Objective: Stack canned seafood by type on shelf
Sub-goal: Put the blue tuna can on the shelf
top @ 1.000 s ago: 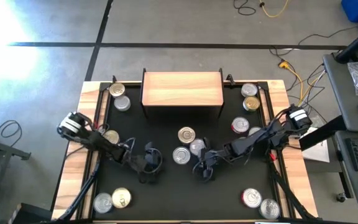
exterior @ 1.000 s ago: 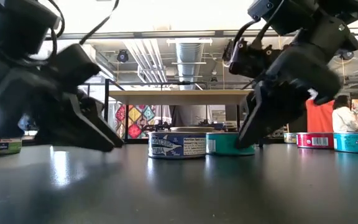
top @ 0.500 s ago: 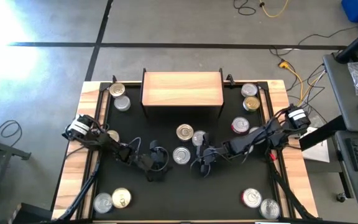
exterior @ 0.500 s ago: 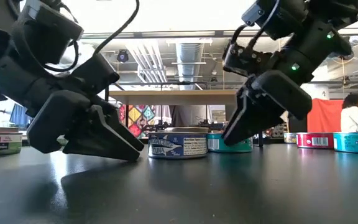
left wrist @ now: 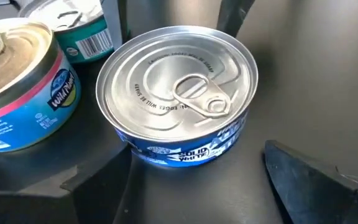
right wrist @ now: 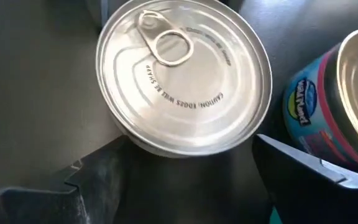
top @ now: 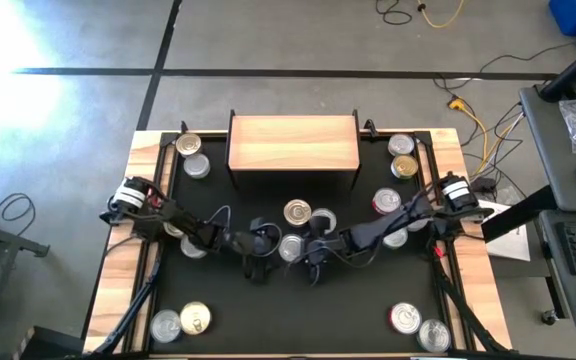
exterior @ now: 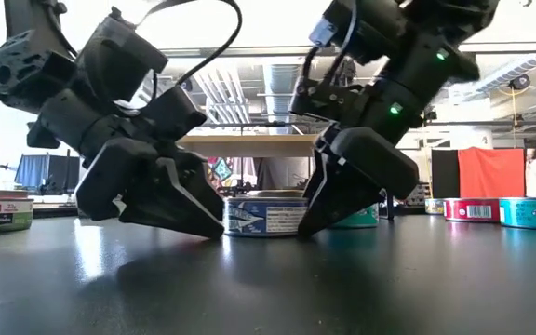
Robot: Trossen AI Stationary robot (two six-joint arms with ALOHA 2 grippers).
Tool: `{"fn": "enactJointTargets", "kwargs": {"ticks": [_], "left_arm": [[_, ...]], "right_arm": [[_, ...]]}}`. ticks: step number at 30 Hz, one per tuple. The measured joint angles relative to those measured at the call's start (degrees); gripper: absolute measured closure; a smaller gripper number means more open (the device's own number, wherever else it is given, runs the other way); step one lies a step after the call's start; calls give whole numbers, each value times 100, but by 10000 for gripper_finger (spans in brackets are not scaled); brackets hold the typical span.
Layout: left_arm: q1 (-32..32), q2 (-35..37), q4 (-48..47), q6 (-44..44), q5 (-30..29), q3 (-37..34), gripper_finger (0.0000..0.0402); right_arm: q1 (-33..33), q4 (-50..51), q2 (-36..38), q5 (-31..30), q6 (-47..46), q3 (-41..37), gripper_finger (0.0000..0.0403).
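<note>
A silver-lidded, blue-labelled tin (top: pixel 290 248) stands on its base on the black tabletop in the middle. My left gripper (top: pixel 261 252) stands open at the tin's left. My right gripper (top: pixel 311 262) stands open at its right. Each wrist view shows this tin (left wrist: pixel 179 93) (right wrist: pixel 182 81) just ahead of that gripper's spread fingers. In the low view the tin (exterior: pixel 263 214) sits between both grippers' tips; no touch shows. Behind it stand a pink-and-blue tin (top: pixel 298 212) and a teal one (top: pixel 321 222). The light-wood shelf (top: pixel 293 142) at the far middle carries no tins.
Pairs of tins stand at the far left (top: pixel 190 155), far right (top: pixel 402 156), near left (top: pixel 181 322) and near right (top: pixel 418 326). A red-labelled tin (top: pixel 386 202) sits by the right arm. Wooden rails (top: pixel 118 290) edge the table.
My left gripper has moved toward the table's right and a little toward its far edge, up to the blue-labelled tin. My right gripper has moved toward the table's left, to the tin's other side. Both have opened wider. The teal tin has moved toward the shelf, and the pink-and-blue tin has shifted slightly.
</note>
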State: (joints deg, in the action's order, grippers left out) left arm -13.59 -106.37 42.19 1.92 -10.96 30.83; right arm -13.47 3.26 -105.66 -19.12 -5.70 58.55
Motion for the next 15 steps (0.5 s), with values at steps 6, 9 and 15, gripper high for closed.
{"fn": "enactJointTargets", "kwargs": {"ticks": [6, 9, 15], "left_arm": [[-185, 0, -34, 117, 107, 26, 53], [-371, 36, -121, 258, -12, 22, 53], [-790, 432, -916, 613, 0, 22, 54]], "right_arm": [[7, 716, -180, -8, 427, 600, 82], [9, 998, -195, 175, 498, 805, 84], [-44, 1372, -148, 356, 475, 951, 78]]}}
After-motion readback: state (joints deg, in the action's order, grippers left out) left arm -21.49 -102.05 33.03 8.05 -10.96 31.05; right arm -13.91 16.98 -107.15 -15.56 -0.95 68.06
